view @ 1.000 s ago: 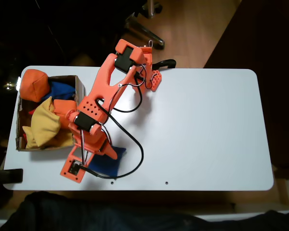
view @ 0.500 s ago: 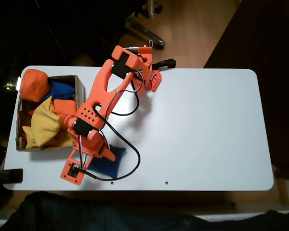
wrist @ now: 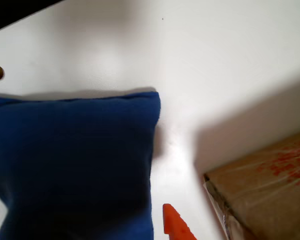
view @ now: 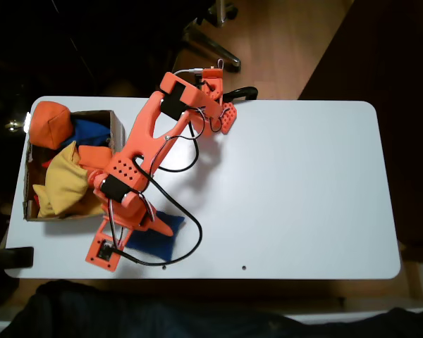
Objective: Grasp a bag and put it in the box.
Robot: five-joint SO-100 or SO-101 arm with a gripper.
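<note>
The bag (view: 160, 238) is a royal-blue fabric beanbag lying flat on the white table near its front edge, just right of the box (view: 118, 125). In the wrist view the bag (wrist: 75, 165) takes up the left half and looks unsqueezed. My orange gripper (view: 149, 227) hangs over the bag's left part and appears open. One orange fingertip (wrist: 174, 225) shows beside the bag's right edge, above bare table; the other finger is hidden. A brown cardboard corner of the box (wrist: 265, 185) sits at the lower right of the wrist view.
The box holds yellow beanbags (view: 65, 182), orange beanbags (view: 51, 123) and another blue one (view: 92, 132). Black cables loop from the arm over the table. The white table (view: 289, 190) stretches bare to the right. Two small holes lie near its front edge.
The arm has swung slightly left, toward the box, carrying the gripper over the bag's left part. The bag has stayed in place on the table.
</note>
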